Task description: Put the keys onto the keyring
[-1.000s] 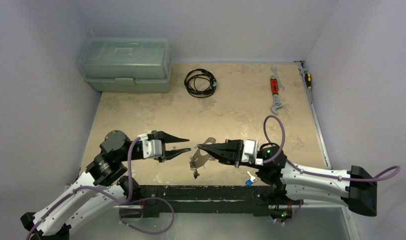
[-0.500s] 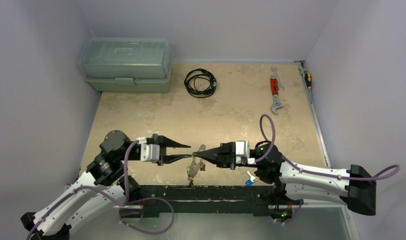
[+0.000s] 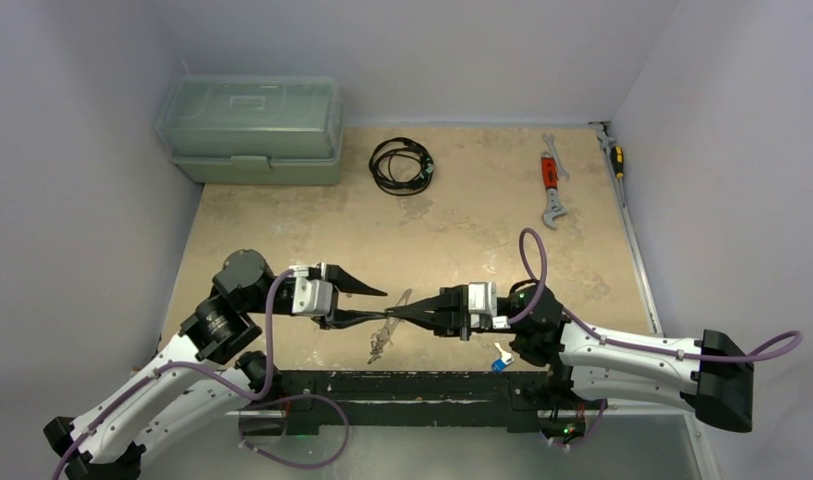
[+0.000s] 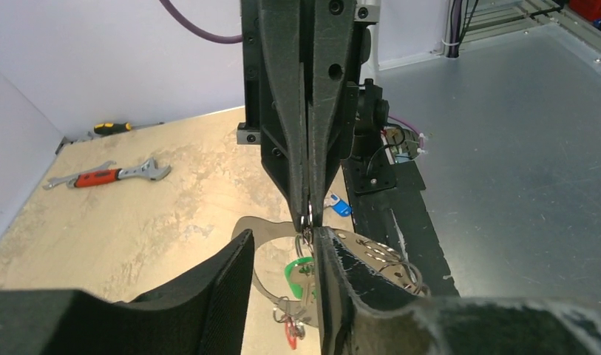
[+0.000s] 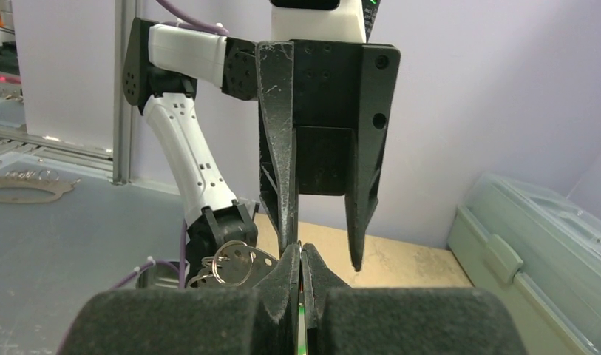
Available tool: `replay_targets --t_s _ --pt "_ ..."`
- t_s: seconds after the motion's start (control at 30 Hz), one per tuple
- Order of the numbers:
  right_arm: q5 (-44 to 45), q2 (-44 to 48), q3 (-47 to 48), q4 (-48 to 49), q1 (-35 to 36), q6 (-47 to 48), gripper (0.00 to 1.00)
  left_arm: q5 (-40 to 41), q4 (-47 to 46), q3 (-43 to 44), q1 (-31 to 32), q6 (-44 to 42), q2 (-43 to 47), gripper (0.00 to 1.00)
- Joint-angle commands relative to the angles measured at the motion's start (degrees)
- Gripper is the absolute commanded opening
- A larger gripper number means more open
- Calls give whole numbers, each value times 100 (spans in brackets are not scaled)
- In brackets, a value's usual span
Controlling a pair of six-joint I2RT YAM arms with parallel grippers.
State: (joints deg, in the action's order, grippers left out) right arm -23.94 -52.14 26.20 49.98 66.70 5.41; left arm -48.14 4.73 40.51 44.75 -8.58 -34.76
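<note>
My right gripper is shut on a small ring of the silvery keyring and holds it above the table's near edge. A green-headed key and a red-tagged key hang below its tips. In the right wrist view the keyring's metal loop and split rings show left of the shut right gripper. My left gripper is open, and in the left wrist view it straddles the right gripper's tips. A blue-tagged key lies by the right arm's base.
A green toolbox stands at the back left. A black cable coil lies at the back middle. A red-handled wrench and a screwdriver lie at the back right. Walls close in on three sides.
My right gripper moved left and lower with the keyring. My left gripper moved slightly toward the near edge, and its open fingers now sit around the right gripper's tips.
</note>
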Motion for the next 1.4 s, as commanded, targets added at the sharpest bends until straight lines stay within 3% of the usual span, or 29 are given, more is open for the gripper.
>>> replay_targets --t_s 0.0,0.13,0.57,0.73,0.97,1.17,1.37 --pt "15 63 391 247 36 117 0 154 237 164 24 -85 -94 39" --pt "78 195 345 170 38 153 0 452 154 100 22 -47 108 42" --pt "190 261 380 270 36 197 0 323 169 117 7 -61 -78 38" --pt "171 125 371 443 36 159 0 250 -76 54 1 90 -90 28" --pt "160 -100 364 794 36 37 0 238 -288 14 -75 215 -65 23" --pt "149 -238 395 964 36 -24 0 248 -227 24 -103 123 -3 0" --pt "544 -87 190 958 35 -22 0 876 285 167 -111 -260 122 0"
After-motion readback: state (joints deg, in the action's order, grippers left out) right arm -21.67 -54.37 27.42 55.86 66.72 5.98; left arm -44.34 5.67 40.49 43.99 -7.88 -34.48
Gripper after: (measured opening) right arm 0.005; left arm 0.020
